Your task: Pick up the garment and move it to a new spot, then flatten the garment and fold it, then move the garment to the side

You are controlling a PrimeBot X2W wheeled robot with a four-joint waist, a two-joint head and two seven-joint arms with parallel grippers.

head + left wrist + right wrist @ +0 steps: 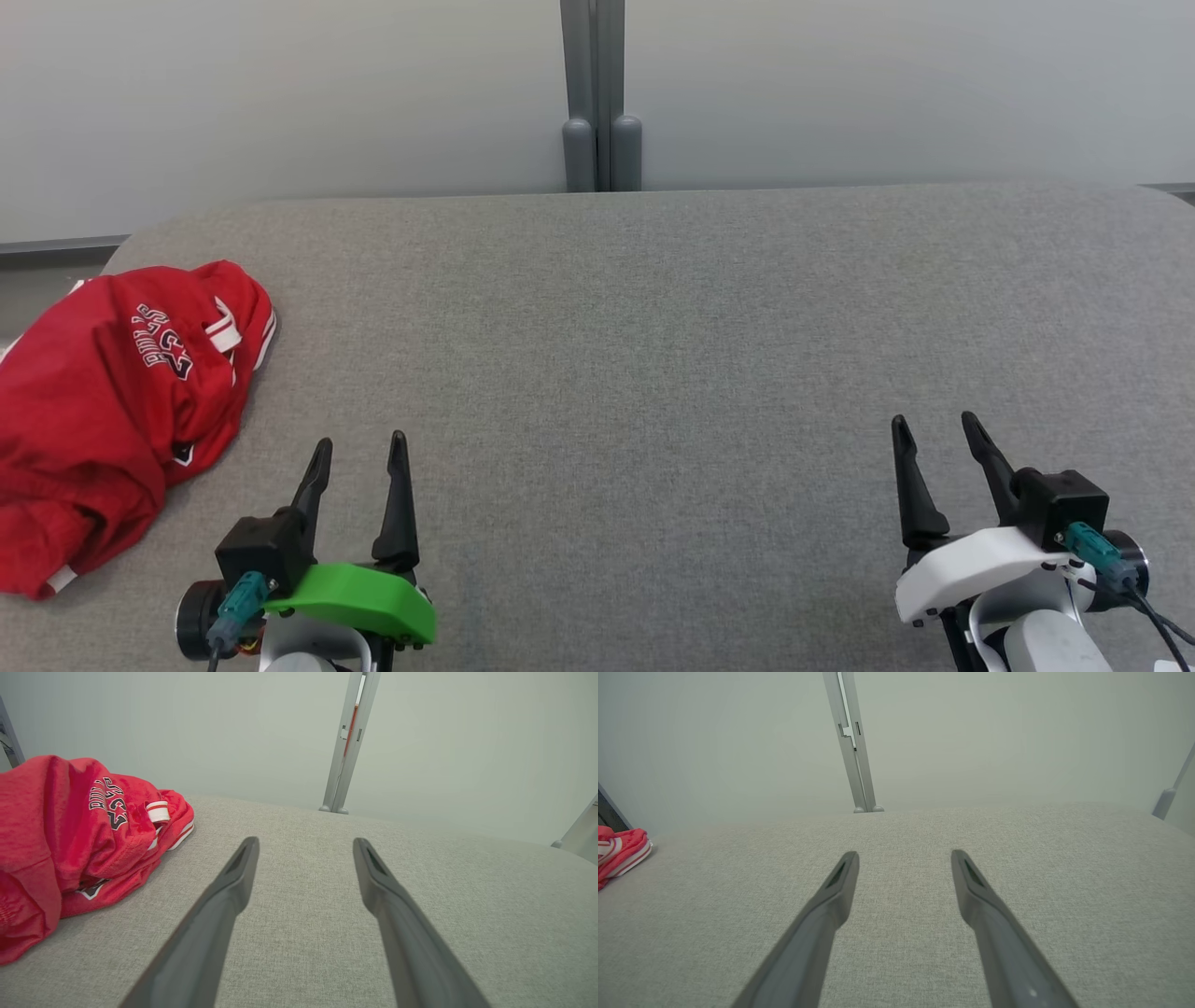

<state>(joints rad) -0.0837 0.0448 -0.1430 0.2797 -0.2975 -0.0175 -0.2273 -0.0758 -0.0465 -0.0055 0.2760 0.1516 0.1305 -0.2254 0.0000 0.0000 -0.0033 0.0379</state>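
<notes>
The garment [103,401] is a red jersey with white trim and dark lettering, lying crumpled at the far left of the grey table [653,327]. It also appears at the left of the left wrist view as the garment [60,840], and its edge shows as the garment [619,854] in the right wrist view. My left gripper [361,446] stands open at the lower left, just right of the jersey and apart from it, with nothing between its fingers [233,882]. My right gripper [934,425] stands open at the lower right over bare fabric, its fingers [976,886] empty.
A grey post [602,93] rises behind the table's far edge against a pale wall. The table's rounded left corner lies just beyond the jersey, part of which hangs near that edge.
</notes>
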